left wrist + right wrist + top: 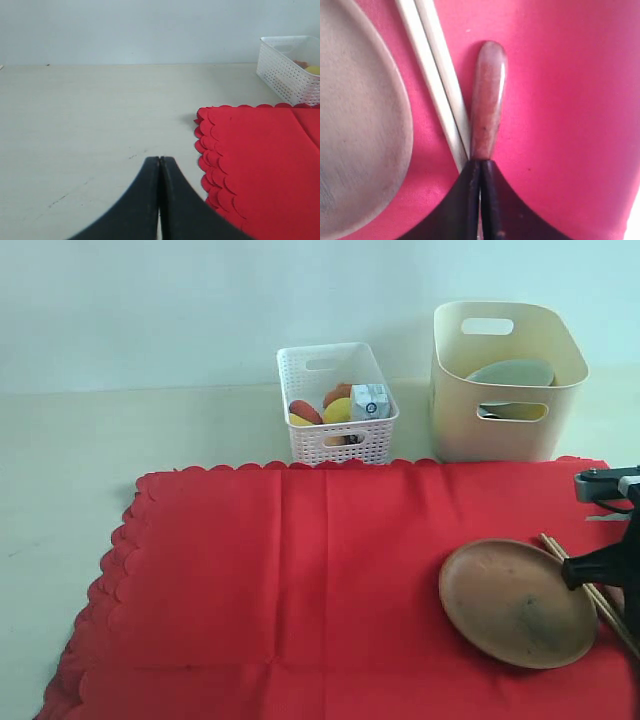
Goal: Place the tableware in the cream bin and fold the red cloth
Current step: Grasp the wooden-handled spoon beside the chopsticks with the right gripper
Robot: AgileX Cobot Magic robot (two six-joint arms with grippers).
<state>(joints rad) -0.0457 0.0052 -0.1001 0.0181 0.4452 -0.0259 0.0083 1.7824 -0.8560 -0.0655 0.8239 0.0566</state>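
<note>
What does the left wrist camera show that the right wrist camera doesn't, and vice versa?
Only the left wrist view: bare table, the white lattice basket and the scalloped edge of the red cloth. Only the right wrist view: the brown plate, the wooden chopsticks and a reddish-brown handle ending at the tips of the right gripper. Both: the red cloth and a shut gripper; the left gripper is over bare table.
</note>
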